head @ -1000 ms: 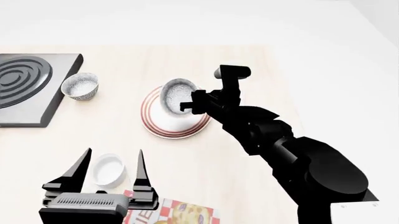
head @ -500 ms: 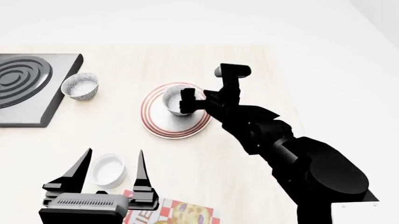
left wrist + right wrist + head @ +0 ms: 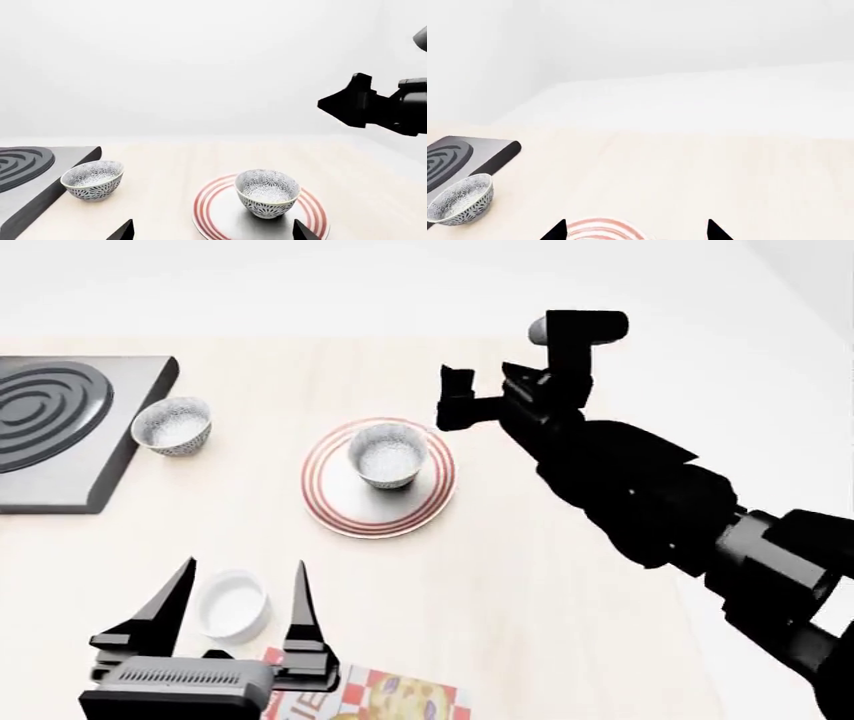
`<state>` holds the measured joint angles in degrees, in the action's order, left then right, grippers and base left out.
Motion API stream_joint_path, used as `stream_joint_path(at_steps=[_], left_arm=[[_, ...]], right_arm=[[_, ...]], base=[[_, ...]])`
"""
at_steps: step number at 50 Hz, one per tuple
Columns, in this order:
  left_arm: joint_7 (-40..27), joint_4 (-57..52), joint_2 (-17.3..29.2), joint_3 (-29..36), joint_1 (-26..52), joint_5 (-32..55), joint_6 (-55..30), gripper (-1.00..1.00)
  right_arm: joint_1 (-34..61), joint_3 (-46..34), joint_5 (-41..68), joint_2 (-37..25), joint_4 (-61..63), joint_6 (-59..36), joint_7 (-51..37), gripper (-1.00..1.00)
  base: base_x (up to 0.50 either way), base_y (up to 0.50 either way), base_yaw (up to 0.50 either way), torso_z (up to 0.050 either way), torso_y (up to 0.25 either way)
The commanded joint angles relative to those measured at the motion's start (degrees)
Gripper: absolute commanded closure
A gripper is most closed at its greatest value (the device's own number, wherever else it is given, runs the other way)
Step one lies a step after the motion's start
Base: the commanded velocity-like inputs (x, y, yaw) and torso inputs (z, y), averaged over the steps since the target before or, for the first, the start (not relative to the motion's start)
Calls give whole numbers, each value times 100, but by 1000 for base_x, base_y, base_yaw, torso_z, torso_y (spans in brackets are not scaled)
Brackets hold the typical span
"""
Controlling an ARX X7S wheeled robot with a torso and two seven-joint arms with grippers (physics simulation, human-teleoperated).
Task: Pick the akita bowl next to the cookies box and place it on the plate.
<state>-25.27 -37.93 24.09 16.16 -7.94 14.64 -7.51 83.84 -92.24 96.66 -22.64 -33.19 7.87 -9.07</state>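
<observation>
**Bowl stands on the plate, right claw is off it**

The small round white akita bowl with the fine grey-black speckles (image 3: 387,460) stands upright in the middle of the round shallow white plate with red rings (image 3: 334,502). Nothing holds it. The black right claw (image 3: 457,410) hangs above the desk, just beside the far right edge of the plate and clear of the bowl; in the right wrist view its two tips are apart, with nothing between them. The black left claw (image 3: 238,595) is on the near side of the plate, well apart from it, also spread wide and empty, with a small plain white cup (image 3: 230,604) below it.

The flat red-and-white cookies box (image 3: 367,695) lies near this cup. A second speckled bowl (image 3: 172,424) stays to the left of the plate, beside the grey stove plate (image 3: 67,430).

In my judgement the placing is done: the bowl sits on the plate and is released. What is left is only to take the right arm away.
</observation>
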Motion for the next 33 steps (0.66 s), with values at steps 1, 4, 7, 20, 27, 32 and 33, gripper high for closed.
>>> stream_joint_path(at_steps=[1,4,7,20,27,32,33], left_arm=[[54,139,-8,81,40,-44,92,-100],[74,173,-7,84,49,-37,142,-100],[92,264,-9,92,74,-60,193,-100],[132,346,16,69,66,-23,347,-100],[144,399,16,77,72,-24,410,-100],[144,409,21,89,72,-40,436,-100],[153,427,18,94,78,-38,452,-100]], right_arm=[[38,18,-1129,-2508,3558,1041,-2004,-100],[-83,69,-1641,-3204,4364,1448,-2520,-100],[-197,133,-1939,-3594,4775,1763,-2830,-100],[-547,329,-3329,-4900,6148,2735,-3959,-100],[-866,252,-3828,-5406,6502,3126,-4284,-100],[-1078,172,-4168,-5689,6702,3345,-4520,-100],[-1181,120,-4283,-5758,6746,3466,-4584,-100]], base=[[0,0,0,0,211],[0,0,0,0,250],[0,0,0,0,250],[0,0,0,-1,250],[0,0,0,-1,250],[0,0,0,-1,250],[0,0,0,-1,250]])
